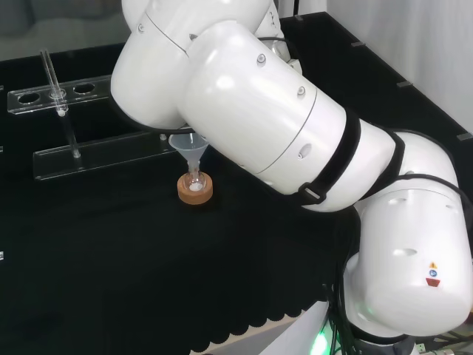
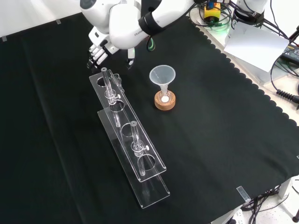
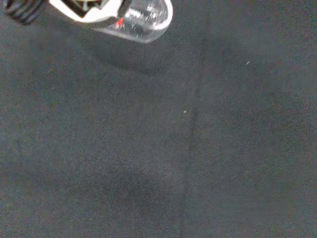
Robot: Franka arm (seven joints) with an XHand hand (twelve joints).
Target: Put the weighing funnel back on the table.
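Clear plastic, the weighing funnel (image 3: 146,20) hangs in the hand's (image 2: 98,50) curled fingers (image 3: 22,10), low over bare table (image 2: 224,116) beside the test-tube rack (image 2: 128,140). Lowering seems the step; next, set it down and uncurl.

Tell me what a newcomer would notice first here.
The arm's big white links loom at the head view's right. In the front view the funnel stands in a flask on a cork ring beside a long clear rack. In the wrist view the clear weighing funnel shows against the hand.
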